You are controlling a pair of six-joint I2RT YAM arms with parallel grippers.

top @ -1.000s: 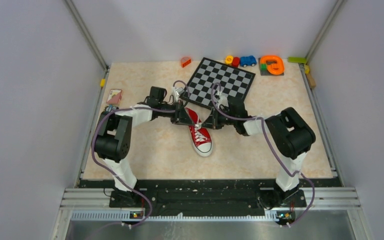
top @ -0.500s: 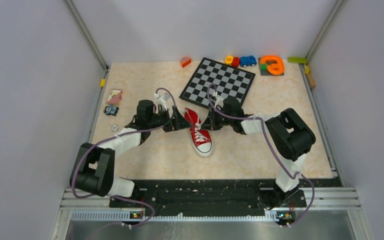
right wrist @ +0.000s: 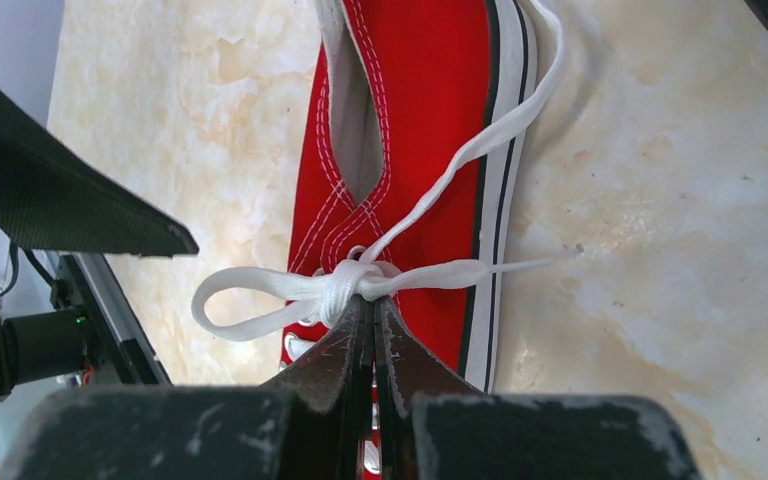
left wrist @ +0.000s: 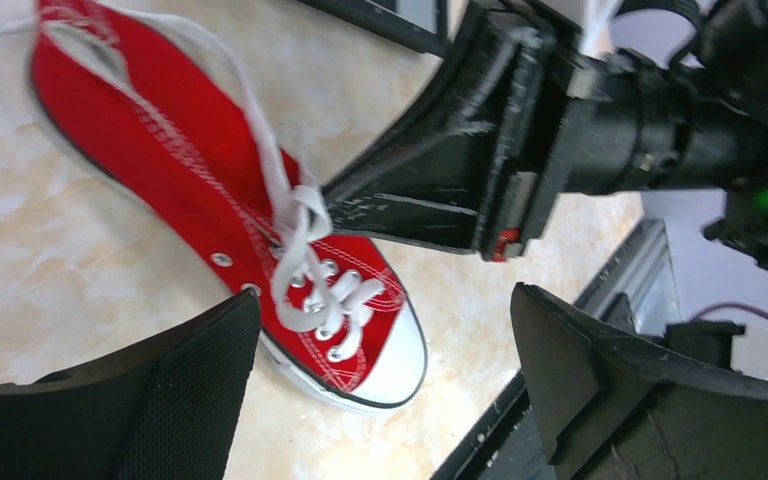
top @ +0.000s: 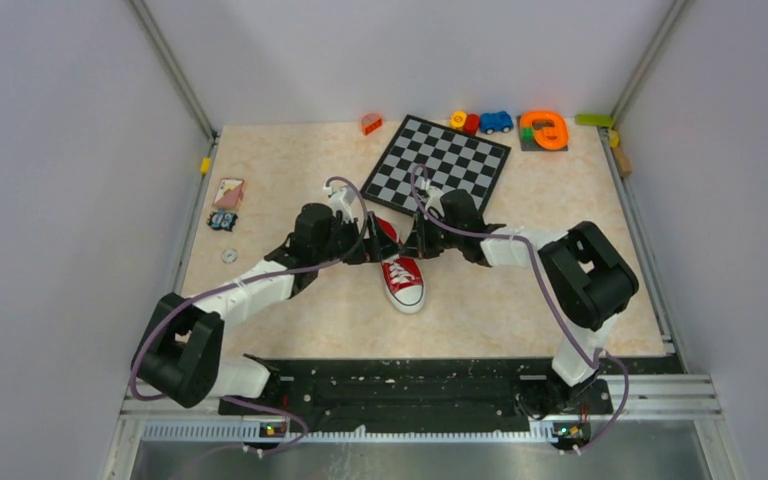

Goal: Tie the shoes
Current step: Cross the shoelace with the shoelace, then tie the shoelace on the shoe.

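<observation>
The red shoe (top: 403, 275) lies mid-table with its white toe cap toward the arms. My left gripper (top: 370, 245) stands beside its left side. In the left wrist view that gripper (left wrist: 382, 300) is wide open, framing the toe of the shoe (left wrist: 190, 160), with nothing between its fingers. My right gripper (top: 417, 243) comes in from the right. In the right wrist view its jaws (right wrist: 373, 300) are shut on the white lace at the knot (right wrist: 355, 280). A free loop (right wrist: 240, 300) hangs off to the left over the shoe (right wrist: 430, 120).
A checkered board (top: 438, 165) lies just behind the shoe. Small toys line the back edge: an orange block (top: 371, 123), a blue car (top: 496, 121), an orange ring (top: 545, 130). A card (top: 228, 192) and a washer (top: 229, 256) lie at the left.
My left gripper has opened and let go of the lace, and the left arm's elbow has swung down and to the left. The right gripper stays shut at the knot.
</observation>
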